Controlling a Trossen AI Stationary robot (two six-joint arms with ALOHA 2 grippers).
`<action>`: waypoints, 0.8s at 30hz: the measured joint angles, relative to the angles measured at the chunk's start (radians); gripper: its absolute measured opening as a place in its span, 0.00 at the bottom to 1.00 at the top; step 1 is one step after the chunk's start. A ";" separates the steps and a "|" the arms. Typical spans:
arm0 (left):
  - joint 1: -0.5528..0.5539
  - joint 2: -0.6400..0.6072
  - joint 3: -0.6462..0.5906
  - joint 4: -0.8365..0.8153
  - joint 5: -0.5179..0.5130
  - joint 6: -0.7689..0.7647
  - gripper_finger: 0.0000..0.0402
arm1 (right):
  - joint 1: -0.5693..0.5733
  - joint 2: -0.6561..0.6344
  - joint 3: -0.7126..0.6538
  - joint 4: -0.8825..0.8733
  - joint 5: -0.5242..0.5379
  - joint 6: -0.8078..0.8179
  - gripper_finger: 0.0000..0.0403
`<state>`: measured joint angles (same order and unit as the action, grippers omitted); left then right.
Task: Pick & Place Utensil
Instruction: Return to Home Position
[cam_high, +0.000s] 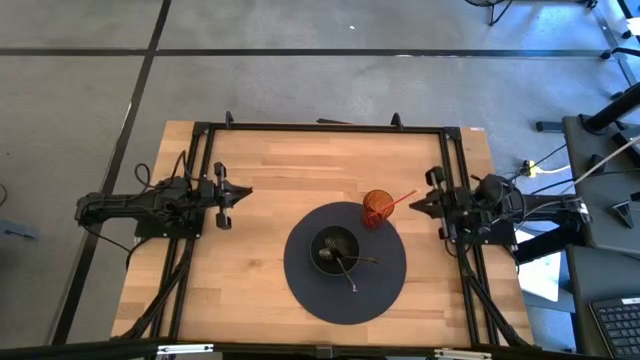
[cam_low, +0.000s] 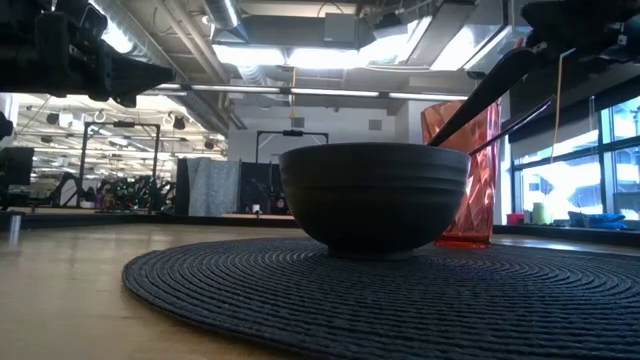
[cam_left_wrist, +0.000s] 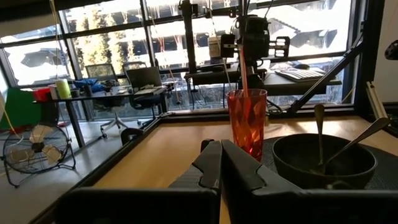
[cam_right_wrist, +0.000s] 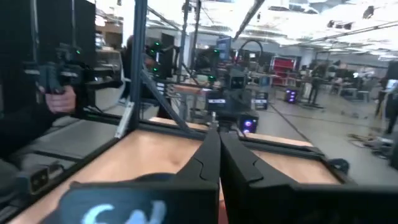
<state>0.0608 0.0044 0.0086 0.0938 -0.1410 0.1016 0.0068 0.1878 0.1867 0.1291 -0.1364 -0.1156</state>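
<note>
- Left wrist view, closest in: my left gripper (cam_left_wrist: 221, 149) has its two fingers pressed together with nothing between them, which suits an arm with nothing more to carry.
- Just past those fingertips stands the orange cup (cam_left_wrist: 247, 122) with its straw (cam_left_wrist: 242, 65). In the high view it is upright at the 1 o'clock edge of the black mat (cam_high: 385, 290). It is near the bowl but apart from it, so I take it for a bystander to avoid.
- Next comes the black bowl (cam_left_wrist: 323, 165), seated on the mat a little toward 11 o'clock of its middle. I judge the woven mat helps keep it from sliding.
- Inside it, the first utensil (cam_left_wrist: 319, 134) stands nearly upright and the second utensil (cam_left_wrist: 364, 137) leans on the rim. Both have heads down and handles out toward roughly 3 and 5 o'clock from above. I cannot tell fork from spoon.
- From above, my left gripper sits at the table's 9 o'clock side. My right gripper (cam_high: 413, 204) sits at 3 o'clock with its fingers likewise together and empty. Both are off the mat, where neither can knock the cup.
- With both utensils in the bowl, the placing looks done to me; only settling the arms remains.
- Farthest off, in the right wrist view, what looks like a person's hand (cam_right_wrist: 59, 98) grips a dark handle beyond the table frame.
</note>
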 joint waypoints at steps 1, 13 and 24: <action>0.000 0.000 0.000 -0.002 0.000 -0.001 0.00 | 0.000 -0.001 0.000 0.000 -0.012 0.007 0.00; 0.000 0.000 0.000 -0.002 0.000 -0.011 0.00 | 0.103 -0.108 0.006 -0.086 -0.034 -0.058 0.00; 0.000 0.000 0.000 -0.023 -0.031 -0.010 0.01 | 0.103 -0.171 -0.065 -0.174 -0.015 -0.072 0.00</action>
<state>0.0605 0.0044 0.0086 0.0705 -0.1722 0.0921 0.1101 0.0170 0.1216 -0.0446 -0.1511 -0.1874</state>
